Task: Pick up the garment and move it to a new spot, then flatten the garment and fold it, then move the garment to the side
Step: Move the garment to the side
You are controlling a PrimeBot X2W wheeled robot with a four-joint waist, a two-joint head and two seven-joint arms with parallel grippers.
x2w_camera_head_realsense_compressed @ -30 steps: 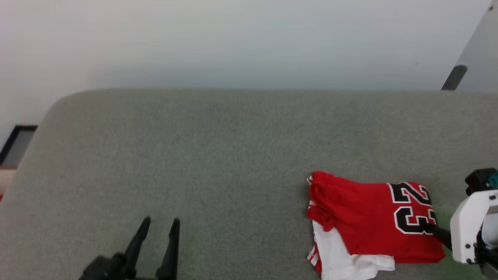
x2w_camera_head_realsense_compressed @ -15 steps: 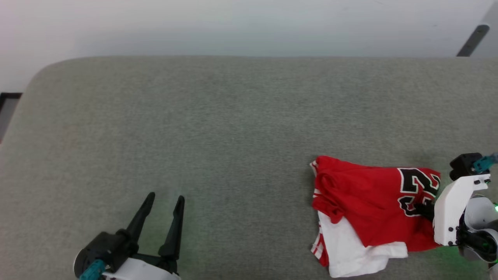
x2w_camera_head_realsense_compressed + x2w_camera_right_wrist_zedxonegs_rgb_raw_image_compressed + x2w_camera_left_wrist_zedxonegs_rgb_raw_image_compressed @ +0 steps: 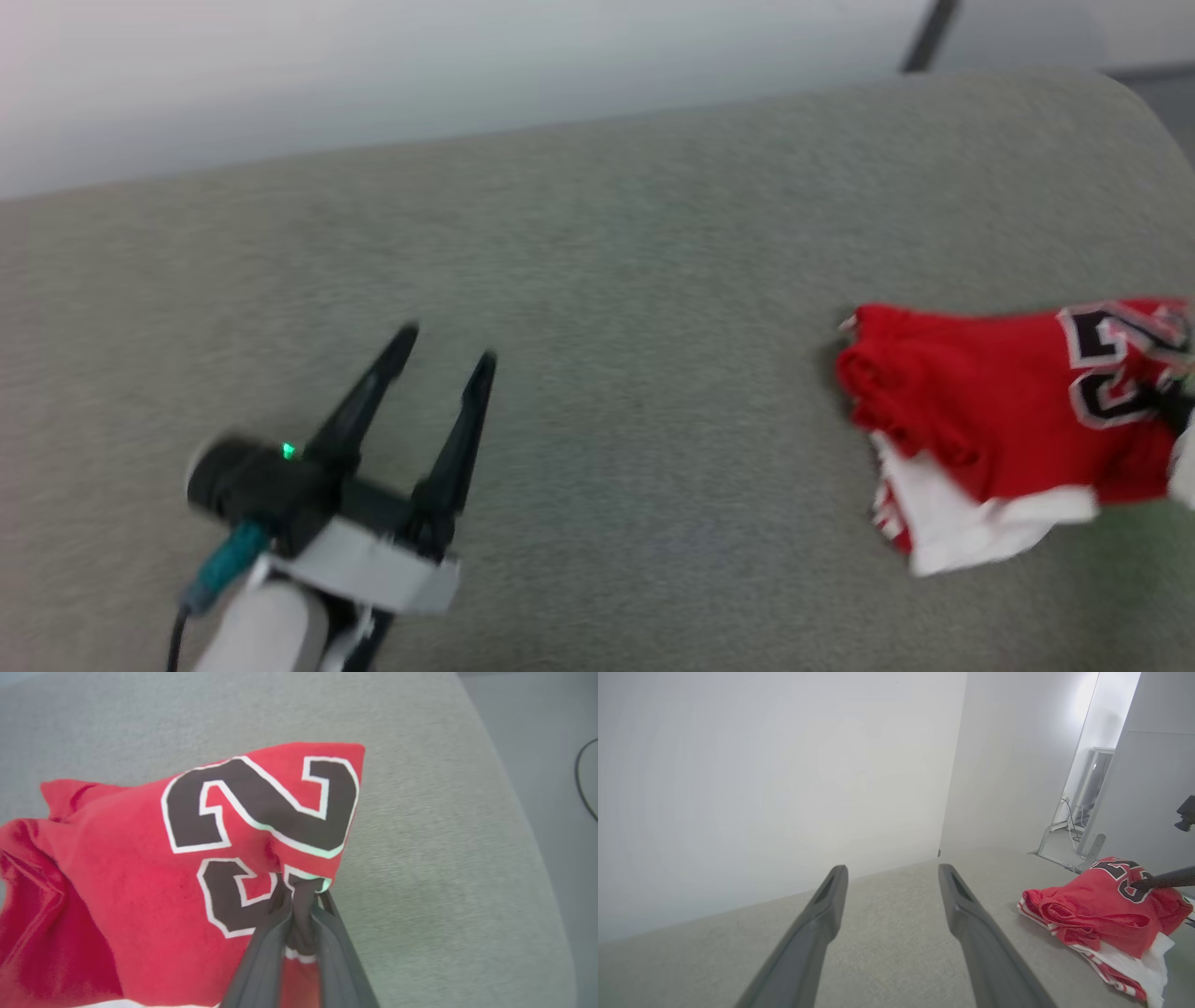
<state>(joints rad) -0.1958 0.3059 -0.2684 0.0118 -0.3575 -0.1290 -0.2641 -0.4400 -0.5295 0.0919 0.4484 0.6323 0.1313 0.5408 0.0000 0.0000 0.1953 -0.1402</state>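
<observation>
While my right gripper (image 3: 302,893) pinches the red garment (image 3: 980,411) at its number, the spread left gripper (image 3: 446,343) waits well apart on its left

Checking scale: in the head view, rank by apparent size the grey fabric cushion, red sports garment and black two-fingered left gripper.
Grey fabric cushion
Red sports garment and black left gripper: alike; gripper nearer, so unranked.

The garment (image 3: 990,420) is lying toward the right end of the padded surface (image 3: 653,280). The left gripper (image 3: 448,343) is hovering well to its left. The right gripper (image 3: 302,896) is sitting at its right edge, seemingly pinching a fold.
</observation>
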